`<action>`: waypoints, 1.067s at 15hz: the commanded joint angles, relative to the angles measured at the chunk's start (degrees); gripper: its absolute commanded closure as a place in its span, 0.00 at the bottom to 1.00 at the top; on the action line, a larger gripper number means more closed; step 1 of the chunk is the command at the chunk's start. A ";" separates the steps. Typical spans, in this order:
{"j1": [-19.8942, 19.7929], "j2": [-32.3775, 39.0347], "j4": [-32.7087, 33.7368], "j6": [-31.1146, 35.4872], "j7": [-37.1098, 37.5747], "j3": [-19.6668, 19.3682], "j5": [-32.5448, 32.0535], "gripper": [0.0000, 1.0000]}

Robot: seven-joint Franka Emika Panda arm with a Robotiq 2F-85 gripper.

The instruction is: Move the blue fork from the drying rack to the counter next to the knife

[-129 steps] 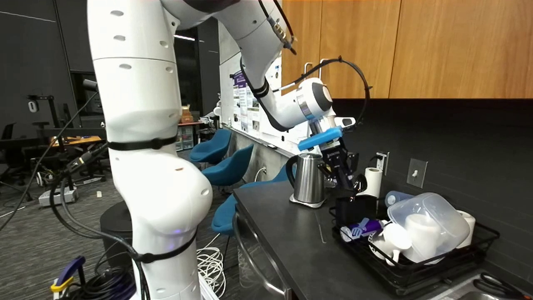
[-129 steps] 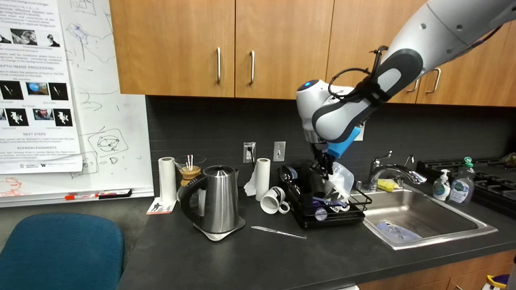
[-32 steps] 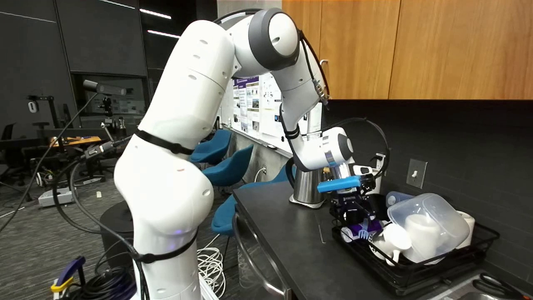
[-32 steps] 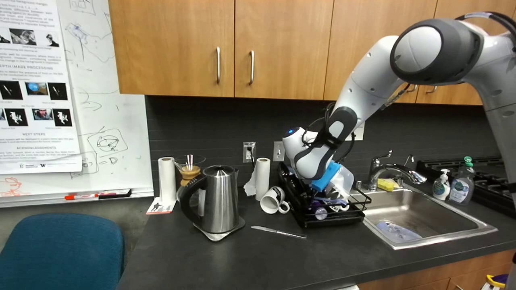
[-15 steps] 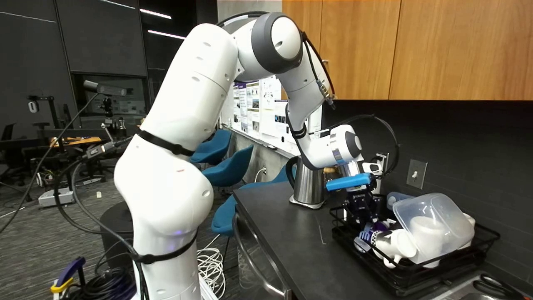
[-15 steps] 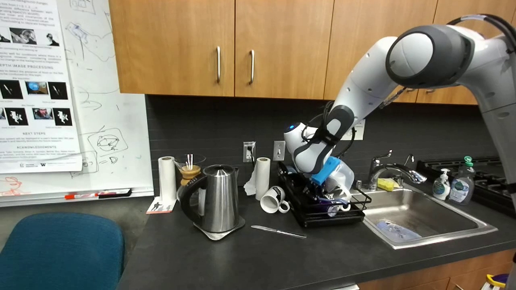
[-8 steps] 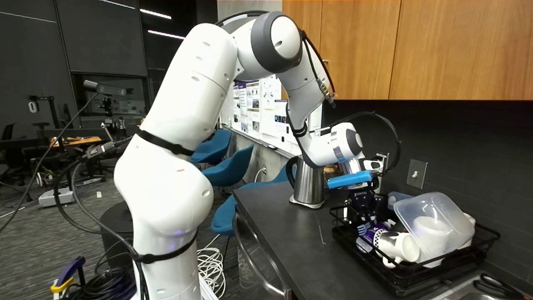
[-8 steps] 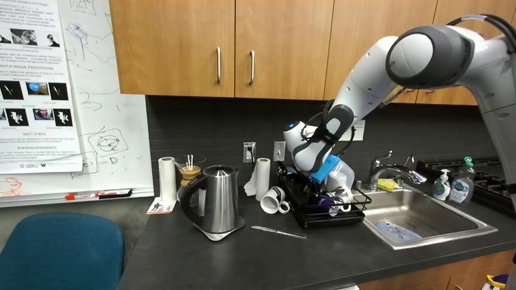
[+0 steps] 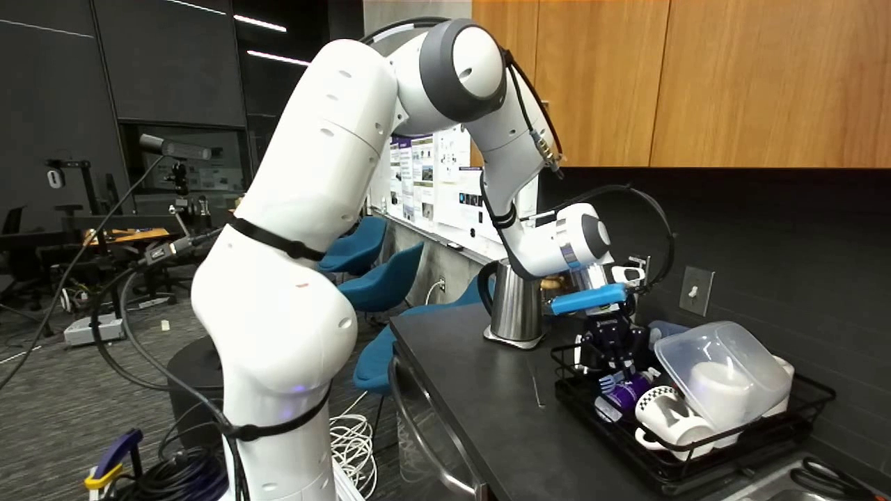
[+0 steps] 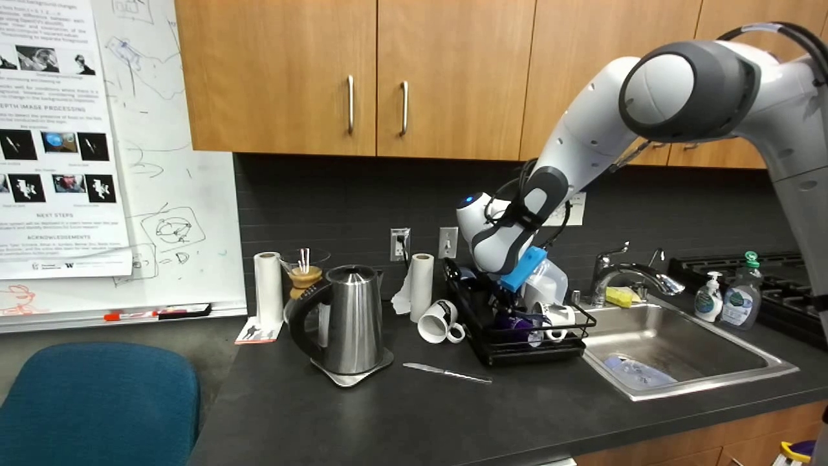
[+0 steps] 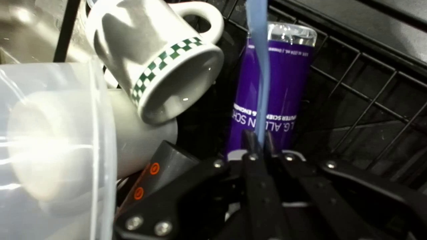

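Now the white ceramic mug with a green-checkered band (image 11: pixel 143 36) has turned since half a second ago, leaving more of the purple cylindrical container (image 9: pixel 630 390) in sight. The black tool (image 11: pixel 260 140) is clamped on the light blue fork (image 11: pixel 265 73), down at the black rectangular wire rack (image 10: pixel 533 353). Edge-on in the wrist view, the fork looks a thin, curved strip; its tines (image 9: pixel 607 383) show in an exterior view. The silvery knife (image 10: pixel 446 373) lies on the dark grey table (image 10: pixel 362 421).

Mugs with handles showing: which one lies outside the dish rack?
The mug on its side on the counter, left of the drying rack in an exterior view. The green-checkered mug is inside the rack, beside the purple bottle.
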 commanded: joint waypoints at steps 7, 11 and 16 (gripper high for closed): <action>-0.80 -9.62 -8.08 0.23 -0.90 0.04 2.25 0.99; -1.03 -12.00 -12.67 -0.62 -2.03 1.21 5.76 0.99; -0.79 -13.90 -16.14 -1.19 -0.92 1.17 6.00 0.99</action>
